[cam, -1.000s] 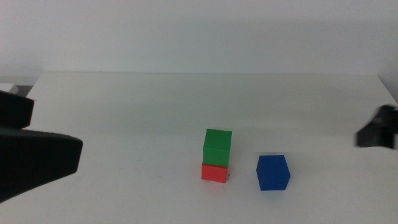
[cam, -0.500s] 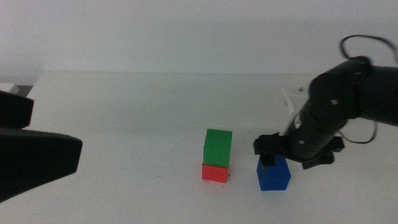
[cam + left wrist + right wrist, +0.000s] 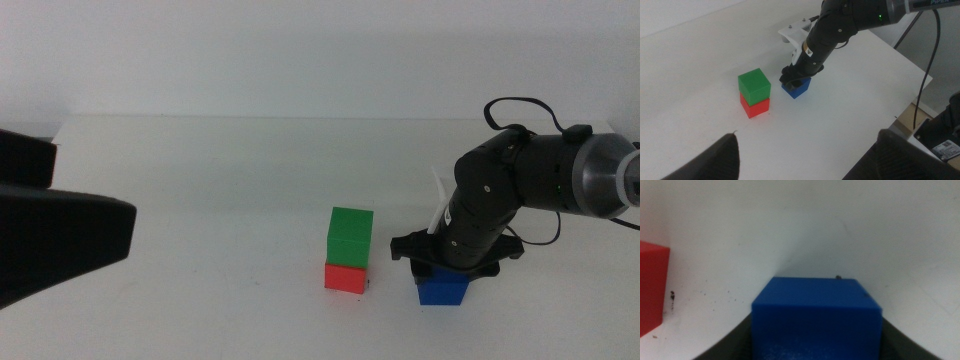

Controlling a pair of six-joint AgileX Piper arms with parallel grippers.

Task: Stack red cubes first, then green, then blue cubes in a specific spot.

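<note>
The green cube point(image 3: 350, 234) sits on the red cube point(image 3: 345, 277) near the table's middle, over the spot whose dark specks point(image 3: 673, 296) show beside the red cube point(image 3: 651, 292). Just to the right, the blue cube point(image 3: 442, 289) rests on the table. My right gripper point(image 3: 445, 267) is lowered over it. In the right wrist view the blue cube point(image 3: 816, 312) fills the gap, with a dark jaw pressed against each side. My left gripper point(image 3: 810, 160) waits open at the left, well back from the green cube point(image 3: 754, 83), the red cube point(image 3: 755, 106) and the blue cube point(image 3: 797, 90).
The white table's far edge point(image 3: 330, 118) runs along the back. Its right edge point(image 3: 912, 70) drops off beside a black cable point(image 3: 930, 65). The right arm's cable point(image 3: 505, 105) loops above its wrist.
The right arm has swung in from the right and dropped onto the blue cube, its jaws now down around it. The stack and the left gripper have stayed put.
</note>
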